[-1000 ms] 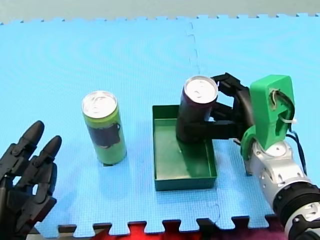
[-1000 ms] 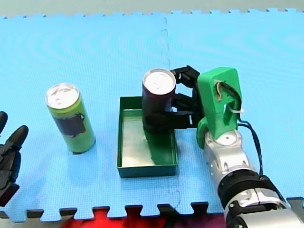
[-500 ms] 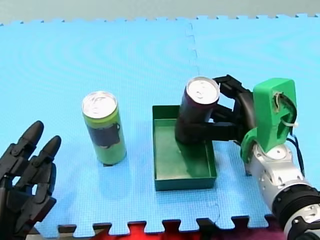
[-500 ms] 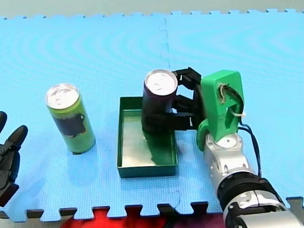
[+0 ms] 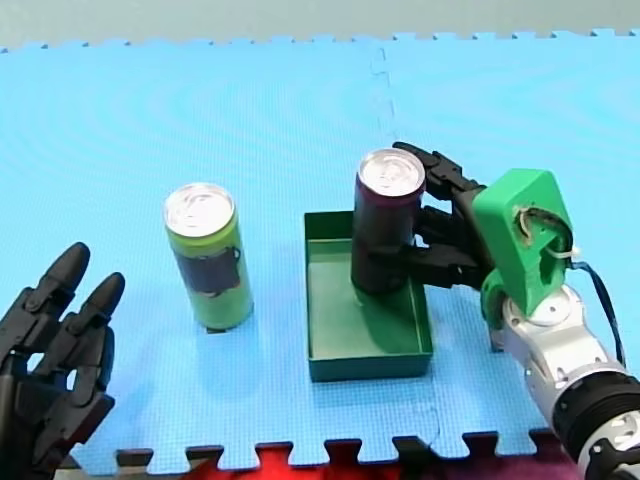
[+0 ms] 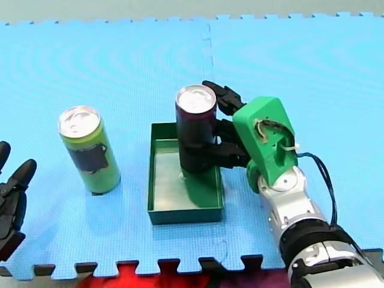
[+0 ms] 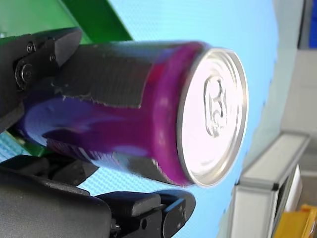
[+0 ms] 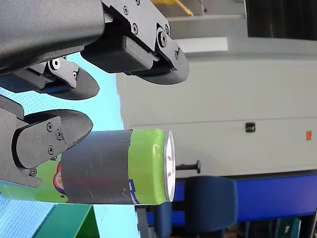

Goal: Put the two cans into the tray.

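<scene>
The purple can (image 5: 385, 230) has moved a little to the left and stands up straighter than it did a moment ago. The right hand (image 5: 448, 240) has turned along with it.

At the near left corner is the left hand (image 5: 55, 360). It holds nothing and its fingers are not bent. Next comes the green can (image 5: 208, 258). It stands upright on the blue mat (image 5: 250, 100), beside the tray and not touching it. Then comes the green tray (image 5: 370, 365). The purple can is upright in the far end of the tray, with its bottom down inside the walls. I cannot tell if it sits on the tray floor. The right hand has opened its black fingers beside this can.

I think the first can has just been set down. Next, the right hand should draw back gently so the can does not tip. After that the green can needs to be picked up.

There are two cans, one tray and two robot hands.
</scene>
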